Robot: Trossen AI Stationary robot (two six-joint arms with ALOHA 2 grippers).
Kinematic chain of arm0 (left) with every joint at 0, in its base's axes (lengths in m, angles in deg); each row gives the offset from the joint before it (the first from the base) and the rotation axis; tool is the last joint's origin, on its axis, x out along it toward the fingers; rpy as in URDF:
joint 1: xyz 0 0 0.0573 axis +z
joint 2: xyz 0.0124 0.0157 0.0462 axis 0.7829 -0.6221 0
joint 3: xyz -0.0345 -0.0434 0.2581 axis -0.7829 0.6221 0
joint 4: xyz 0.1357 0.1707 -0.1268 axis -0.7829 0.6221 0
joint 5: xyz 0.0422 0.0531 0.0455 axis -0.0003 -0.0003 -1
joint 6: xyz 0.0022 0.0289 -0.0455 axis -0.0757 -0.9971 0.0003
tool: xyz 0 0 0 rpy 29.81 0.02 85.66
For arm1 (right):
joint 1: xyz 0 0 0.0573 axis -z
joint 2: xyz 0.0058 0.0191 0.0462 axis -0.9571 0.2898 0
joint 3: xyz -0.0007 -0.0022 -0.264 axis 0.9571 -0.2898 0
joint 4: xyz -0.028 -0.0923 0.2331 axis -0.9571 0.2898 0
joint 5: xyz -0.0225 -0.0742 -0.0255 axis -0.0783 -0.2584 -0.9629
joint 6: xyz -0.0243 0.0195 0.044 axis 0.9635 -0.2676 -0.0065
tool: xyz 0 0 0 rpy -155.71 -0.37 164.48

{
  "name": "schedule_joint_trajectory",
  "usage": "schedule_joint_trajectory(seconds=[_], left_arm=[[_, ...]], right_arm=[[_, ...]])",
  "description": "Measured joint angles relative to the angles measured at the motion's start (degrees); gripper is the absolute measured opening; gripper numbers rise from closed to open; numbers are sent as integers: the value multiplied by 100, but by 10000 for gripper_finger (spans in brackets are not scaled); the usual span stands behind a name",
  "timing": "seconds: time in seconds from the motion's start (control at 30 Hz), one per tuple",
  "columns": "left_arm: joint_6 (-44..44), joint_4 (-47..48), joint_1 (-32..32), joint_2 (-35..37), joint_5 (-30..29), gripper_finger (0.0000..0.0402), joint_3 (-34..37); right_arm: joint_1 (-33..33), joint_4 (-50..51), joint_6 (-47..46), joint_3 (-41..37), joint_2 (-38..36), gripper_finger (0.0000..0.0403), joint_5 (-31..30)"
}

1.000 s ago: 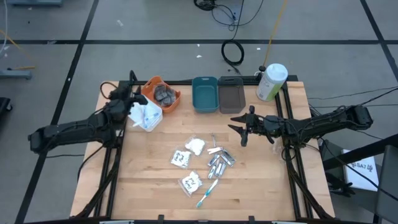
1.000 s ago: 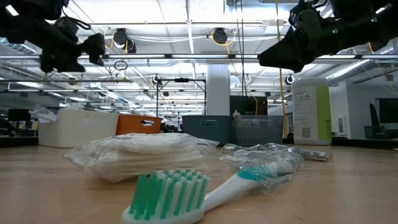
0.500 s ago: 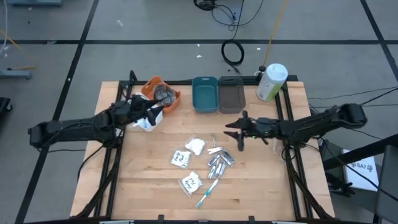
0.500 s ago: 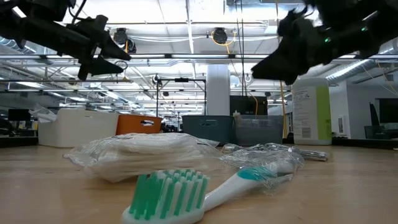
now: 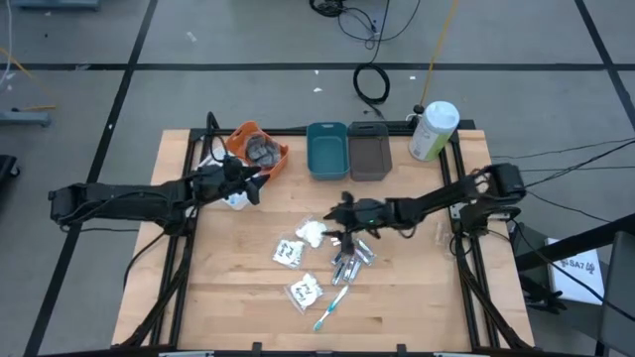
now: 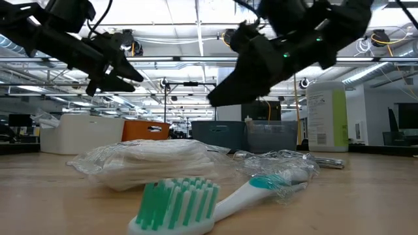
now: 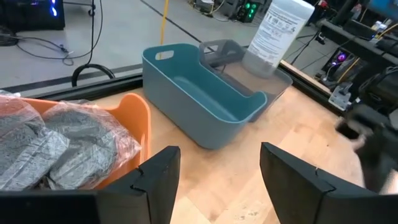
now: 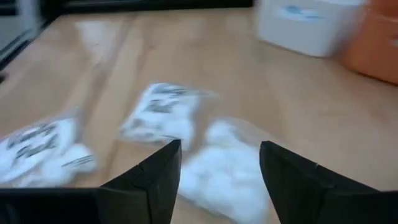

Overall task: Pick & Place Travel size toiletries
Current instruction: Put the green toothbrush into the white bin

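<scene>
Right gripper (image 5: 342,213) now reached inward, jaws wide, white packets (image 8: 205,162) just ahead. Left gripper (image 5: 250,183) shifted from white bin (image 5: 230,194), jaws parted, empty.

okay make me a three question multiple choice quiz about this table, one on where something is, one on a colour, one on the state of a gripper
1. Where is the right gripper?
A. over the pile of white packets and small silver tubes mid-table
B. inside the grey bin
C. beside the big bottle

2. What colour is the bin holding the dark grey discs?
A. teal
B. orange
C. white

3. How do the left gripper's fingers stand?
A. shut on a toothbrush
B. shut on a disc
C. apart, holding nothing

Answers: 1 A, the high view shows the right arm reaching in over the pile. 2 B, the wrapped discs lie in the orange bin. 3 C, the left wrist view shows bare wood between the fingers.
</scene>
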Motion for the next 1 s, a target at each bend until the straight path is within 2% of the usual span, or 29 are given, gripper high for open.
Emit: schedule_joint_trajectory(seconds=[0.13, 0.2, 0.47, 0.57, 0.83, 1.0], left_arm=[[-1, -162, 0, -179, 2, 212, 0], [-31, -179, 0, -237, 2, 213, 0], [-64, -235, 2, -343, 0, 225, 7], [-154, -231, 9, -344, -2, 222, 7], [-170, -443, 9, -339, -2, 205, 7], [-151, -565, 9, -339, -4, 195, 7]], right_arm=[[-171, 38, 331, 376, 382, 206, 746], [-251, 176, 428, 476, 429, 207, 899], [-432, 388, 658, 498, 294, 205, 897], [-561, 476, 693, 504, 266, 204, 1142], [-1278, 975, 725, 496, 280, 207, 1170], [-1741, 948, 759, 496, 276, 202, 1011]])
